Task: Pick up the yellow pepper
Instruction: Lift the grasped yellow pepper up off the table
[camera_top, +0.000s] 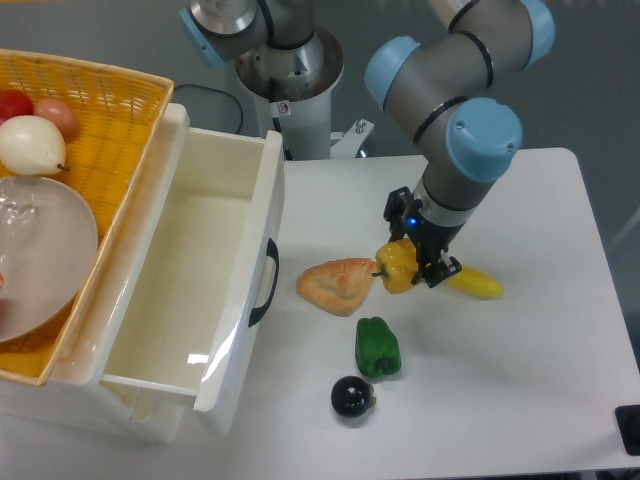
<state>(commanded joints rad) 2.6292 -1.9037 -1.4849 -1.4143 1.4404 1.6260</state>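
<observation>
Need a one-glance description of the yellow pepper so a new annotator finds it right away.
Start at the white table and follow the robot arm down to its gripper: the yellow pepper is clamped between its fingers, just right of the croissant-like pastry. It is blocky and lobed with a green stem, unlike the long smooth yellow item to its right and the green pepper below.

Yellow pepper (396, 267) glossy, smooth; basket (105, 120) woven wicker; drawer (215, 260) shiny white plastic; table (530, 370) matt.
</observation>
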